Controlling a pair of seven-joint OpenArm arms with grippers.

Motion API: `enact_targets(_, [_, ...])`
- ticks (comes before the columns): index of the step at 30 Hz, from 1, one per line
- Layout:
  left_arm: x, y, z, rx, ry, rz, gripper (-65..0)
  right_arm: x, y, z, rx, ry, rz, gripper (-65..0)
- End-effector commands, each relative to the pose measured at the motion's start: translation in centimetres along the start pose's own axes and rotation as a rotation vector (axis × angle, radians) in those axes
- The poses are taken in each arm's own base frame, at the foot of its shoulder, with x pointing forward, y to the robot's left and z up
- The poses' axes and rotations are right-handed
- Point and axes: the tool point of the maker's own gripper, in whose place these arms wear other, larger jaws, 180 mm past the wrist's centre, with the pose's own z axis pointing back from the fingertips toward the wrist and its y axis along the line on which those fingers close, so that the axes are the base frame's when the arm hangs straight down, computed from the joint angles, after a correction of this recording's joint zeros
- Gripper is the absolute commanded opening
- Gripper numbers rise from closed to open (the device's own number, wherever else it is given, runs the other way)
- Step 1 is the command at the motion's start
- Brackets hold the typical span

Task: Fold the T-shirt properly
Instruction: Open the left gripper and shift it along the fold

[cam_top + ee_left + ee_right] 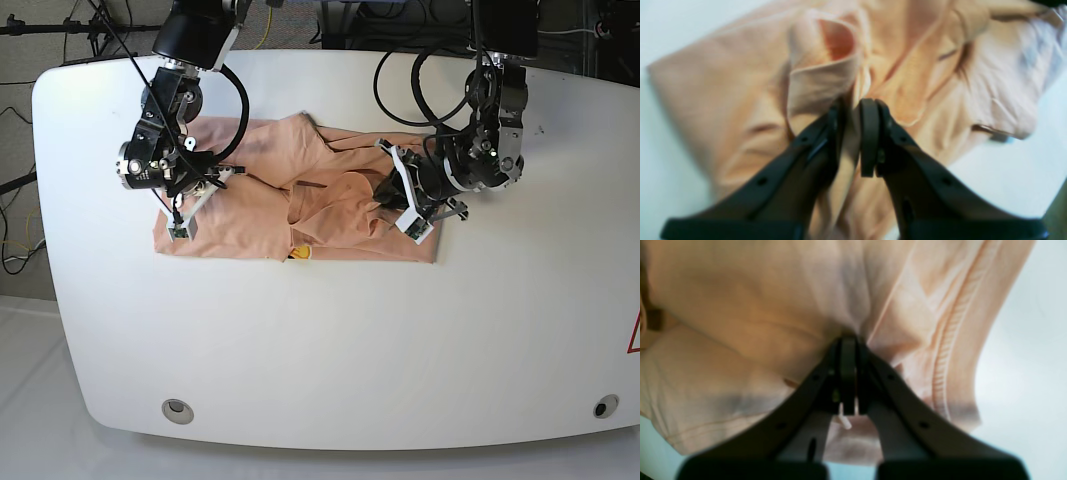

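The peach T-shirt [260,215] lies rumpled across the white table, with a small yellow mark [300,253] at its near edge. My left gripper [853,105] is shut on a raised fold of the cloth [826,76]; in the base view this gripper [383,197] sits over the shirt's right part. The right gripper [848,340] has its fingers pressed together on puckered fabric beside a ribbed hem [950,340]. From the base camera, that gripper [222,175] is at the shirt's left part. The middle of the shirt is bunched into ridges.
The white table [330,340] has rounded corners, with a round fitting [177,409] near the front left and another [600,407] near the front right. Cables [400,70] trail from both arms over the back edge.
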Motion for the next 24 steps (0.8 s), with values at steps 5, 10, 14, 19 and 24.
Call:
enact_targets(5, [1.6, -0.1, 0.3, -0.008, -0.05, -0.016, -58.6, -0.1, 0.1, 0.1, 0.0, 0.014, 0.003, -65.0])
enact_targets(10, [1.6, -0.1, 0.3, -0.008, -0.05, -0.016, -58.5, -0.2, 0.1, 0.0, 0.0, 0.015, 0.003, -65.0])
enact_targets(14, [1.6, -0.3, 0.3, -0.012, -0.048, -0.019, -58.5, -0.2, 0.1, 0.0, 0.0, 0.015, 0.003, -65.0])
enact_targets(19, [1.5, -1.1, 0.0, -0.032, -0.036, -0.04, -58.5, 0.0, 0.1, 0.1, 0.0, 0.012, 0.003, -65.0])
enact_targets(24, [2.2, -1.5, 0.5, -0.028, -0.038, -0.073, -58.5, 0.0, 0.1, 0.1, 0.0, 0.012, 0.003, -65.0])
